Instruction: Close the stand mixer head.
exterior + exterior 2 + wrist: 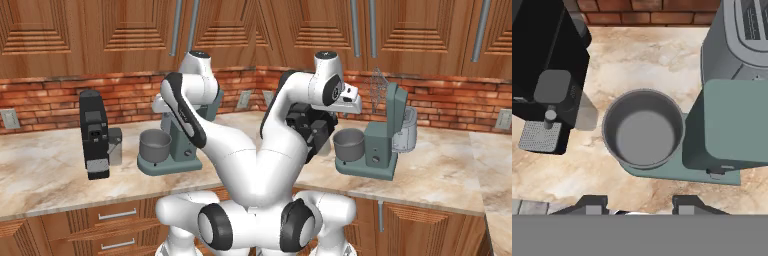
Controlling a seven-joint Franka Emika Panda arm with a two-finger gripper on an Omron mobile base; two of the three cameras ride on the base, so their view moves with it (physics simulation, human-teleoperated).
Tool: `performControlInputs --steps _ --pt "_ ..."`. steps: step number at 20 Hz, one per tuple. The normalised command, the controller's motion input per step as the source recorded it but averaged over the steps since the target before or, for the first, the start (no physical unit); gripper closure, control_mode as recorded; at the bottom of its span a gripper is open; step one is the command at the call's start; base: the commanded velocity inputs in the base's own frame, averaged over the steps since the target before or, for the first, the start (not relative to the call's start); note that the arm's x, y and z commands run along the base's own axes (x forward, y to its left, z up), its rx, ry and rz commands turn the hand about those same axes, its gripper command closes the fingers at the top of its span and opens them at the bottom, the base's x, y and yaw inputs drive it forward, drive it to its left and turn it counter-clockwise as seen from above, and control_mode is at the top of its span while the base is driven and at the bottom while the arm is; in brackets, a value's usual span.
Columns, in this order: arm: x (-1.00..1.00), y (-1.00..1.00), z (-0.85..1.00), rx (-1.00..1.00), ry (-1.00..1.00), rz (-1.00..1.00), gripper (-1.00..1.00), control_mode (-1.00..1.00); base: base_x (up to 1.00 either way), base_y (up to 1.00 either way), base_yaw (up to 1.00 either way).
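Note:
The teal stand mixer head (395,109) is tilted up and back on its column (376,144), and its wire whisk (377,89) points up to the left in the air. In the hand view the column (732,124) is a teal block at the right. The grey metal bowl (349,144) sits on the mixer base below. My gripper (639,205) hovers above the bowl (644,128), left of the raised head. It is open, with its fingertips wide apart and nothing between them. In the left base view my arm covers most of the mixer (181,144) head.
A tall black coffee machine (93,133) stands on the marble counter (45,165) left of the bowl. A grey toaster (406,129) sits right behind the mixer. The brick wall (456,102) and wooden cabinets close off the back. The counter ends at its front edge (421,204).

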Motion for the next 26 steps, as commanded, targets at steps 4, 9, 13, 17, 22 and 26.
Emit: performControlInputs --steps 4,9,13,17,22,26 --pt "-0.5 -0.19 0.05 0.03 -0.1 0.0 -1.0 -1.0 0.0 0.0 0.0" --pt "-0.97 -0.74 0.21 0.11 -0.25 0.0 -1.0 -1.0 0.0 0.0 0.0" --pt "-0.73 -0.72 0.29 0.06 -0.26 0.01 -1.0 -1.0 0.0 0.0 0.0" --pt "-0.23 -0.64 0.29 0.0 -0.32 0.1 -1.0 -1.0 0.0 0.0 0.0" --pt "-0.08 -0.47 0.56 0.02 -0.23 0.23 -1.0 -1.0 0.0 0.0 0.0" --pt "0.0 -0.41 0.39 0.0 -0.17 0.27 -1.0 -1.0 0.0 0.0 0.0"
